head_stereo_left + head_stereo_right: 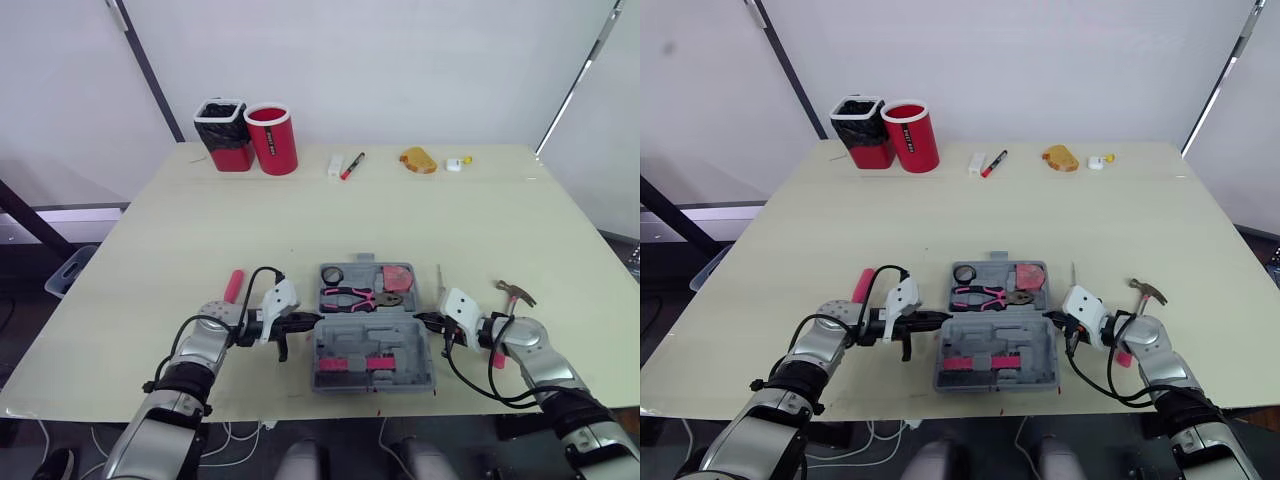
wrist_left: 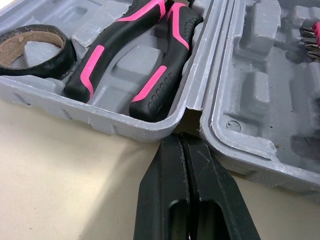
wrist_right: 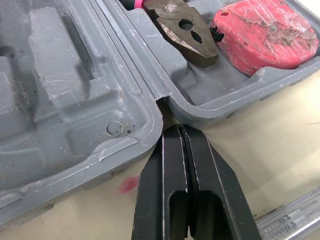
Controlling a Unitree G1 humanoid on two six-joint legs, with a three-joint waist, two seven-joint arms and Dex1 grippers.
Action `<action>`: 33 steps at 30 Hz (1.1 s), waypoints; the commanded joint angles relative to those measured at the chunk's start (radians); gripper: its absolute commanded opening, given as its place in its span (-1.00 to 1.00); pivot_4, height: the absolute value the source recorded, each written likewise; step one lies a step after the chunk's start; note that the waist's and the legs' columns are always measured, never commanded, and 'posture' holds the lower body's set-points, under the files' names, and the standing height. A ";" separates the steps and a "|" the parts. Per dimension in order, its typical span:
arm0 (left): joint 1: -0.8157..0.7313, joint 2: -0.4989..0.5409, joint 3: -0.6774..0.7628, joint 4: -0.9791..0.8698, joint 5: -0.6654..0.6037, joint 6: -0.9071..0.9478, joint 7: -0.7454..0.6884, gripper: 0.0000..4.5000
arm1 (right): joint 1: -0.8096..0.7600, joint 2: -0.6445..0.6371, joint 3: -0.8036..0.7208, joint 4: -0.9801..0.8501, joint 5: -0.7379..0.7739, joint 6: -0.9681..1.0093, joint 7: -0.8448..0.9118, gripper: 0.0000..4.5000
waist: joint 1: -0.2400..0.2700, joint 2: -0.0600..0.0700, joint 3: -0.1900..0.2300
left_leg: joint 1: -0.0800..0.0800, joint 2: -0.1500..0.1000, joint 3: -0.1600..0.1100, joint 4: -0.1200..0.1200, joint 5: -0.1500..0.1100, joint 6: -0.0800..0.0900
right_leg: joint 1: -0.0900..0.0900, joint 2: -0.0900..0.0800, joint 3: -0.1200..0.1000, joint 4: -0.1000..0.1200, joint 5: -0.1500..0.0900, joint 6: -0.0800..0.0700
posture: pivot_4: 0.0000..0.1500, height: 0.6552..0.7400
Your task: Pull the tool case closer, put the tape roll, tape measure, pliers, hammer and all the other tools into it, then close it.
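Grey tool case [image 1: 342, 347] sits between your left gripper [image 1: 312, 321] and right gripper [image 1: 420, 319], both closed and empty, each tip at one end of its side-to-side hinge.

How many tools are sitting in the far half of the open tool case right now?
3: the tape roll in the far-left corner, the pliers across the middle, the pink tape measure at far right. None seems hidden.
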 commanded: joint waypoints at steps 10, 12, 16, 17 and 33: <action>0.022 0.008 -0.006 -0.011 0.016 0.013 0.002 -0.98 | -0.032 0.040 0.000 0.005 0.004 -0.063 -0.018 -1.00 | -0.012 0.000 0.000 | 0.001 0.001 0.000 0.000 0.000 0.000 | 0.000 0.001 0.000 0.000 0.000 0.000 | 1.00 1.00; 0.021 0.007 -0.007 -0.010 0.016 0.014 0.001 -0.98 | -0.032 0.040 0.000 0.008 0.005 -0.065 -0.017 -1.00 | -0.013 0.000 0.000 | 0.001 0.001 0.000 0.000 0.000 0.000 | 0.000 0.001 0.000 0.000 0.000 0.000 | 1.00 1.00; 0.021 0.006 -0.009 -0.008 0.017 0.014 0.000 -0.98 | -0.035 0.044 0.000 0.015 0.006 -0.072 -0.017 -1.00 | -0.014 0.000 0.000 | 0.001 0.001 0.000 0.000 0.000 0.000 | 0.000 0.001 0.000 0.000 0.000 0.000 | 1.00 1.00; 0.021 0.006 -0.009 -0.009 0.017 0.014 -0.001 -0.98 | -0.034 0.044 0.003 0.015 0.003 -0.070 -0.017 -1.00 | -0.014 0.000 0.000 | 0.001 0.001 0.000 0.000 0.000 0.000 | 0.000 0.001 0.000 0.000 0.000 0.000 | 1.00 1.00; 0.025 0.011 -0.009 -0.009 0.019 0.014 -0.004 -0.98 | 0.010 0.004 0.039 -0.029 -0.014 0.050 0.039 -1.00 | -0.014 0.000 0.000 | 0.001 0.001 -0.001 0.000 0.000 0.000 | 0.000 0.000 0.000 0.000 0.000 0.000 | 1.00 1.00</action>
